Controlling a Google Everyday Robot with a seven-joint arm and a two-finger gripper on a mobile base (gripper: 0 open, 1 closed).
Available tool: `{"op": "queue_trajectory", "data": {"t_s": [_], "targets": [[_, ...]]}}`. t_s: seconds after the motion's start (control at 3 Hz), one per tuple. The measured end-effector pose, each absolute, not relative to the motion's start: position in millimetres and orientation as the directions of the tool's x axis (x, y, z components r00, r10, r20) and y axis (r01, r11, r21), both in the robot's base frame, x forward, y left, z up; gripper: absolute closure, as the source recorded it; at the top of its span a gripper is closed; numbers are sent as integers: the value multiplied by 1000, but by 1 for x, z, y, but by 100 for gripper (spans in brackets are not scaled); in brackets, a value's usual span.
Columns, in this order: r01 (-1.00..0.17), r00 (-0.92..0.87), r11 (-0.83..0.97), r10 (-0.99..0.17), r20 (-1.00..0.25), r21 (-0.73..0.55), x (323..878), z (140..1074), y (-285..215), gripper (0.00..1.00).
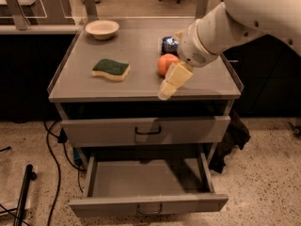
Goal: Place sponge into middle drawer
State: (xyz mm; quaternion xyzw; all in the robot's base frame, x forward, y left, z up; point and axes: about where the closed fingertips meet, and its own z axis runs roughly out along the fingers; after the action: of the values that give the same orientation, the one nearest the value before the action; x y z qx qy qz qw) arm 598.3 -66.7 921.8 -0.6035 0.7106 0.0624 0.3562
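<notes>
The cream gripper (pixel 165 93) (apart or together, I cannot tell) hangs beside a round orange fruit (pixel 165 63), well apart from the green-topped yellow foam sponge (pixel 111 69), above the open grey metal middle drawer (pixel 141 179).

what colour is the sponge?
The sponge is dark green over pale yellow, camera view. The gripper hangs beside the orange.

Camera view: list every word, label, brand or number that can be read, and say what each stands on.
No text can be read anywhere in this view.
dark blue packet behind the orange: any print is too blurred to read.
sponge, bowl, upper drawer, middle drawer: no markings visible.
claw, over the tabletop's front edge by the orange: no label visible.
</notes>
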Motion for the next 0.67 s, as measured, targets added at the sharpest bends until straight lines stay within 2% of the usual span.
{"op": "queue_trajectory", "data": {"t_s": [0.67], "targets": [[-913, 42, 226, -776, -629, -340, 656, 895, -14, 0]]}}
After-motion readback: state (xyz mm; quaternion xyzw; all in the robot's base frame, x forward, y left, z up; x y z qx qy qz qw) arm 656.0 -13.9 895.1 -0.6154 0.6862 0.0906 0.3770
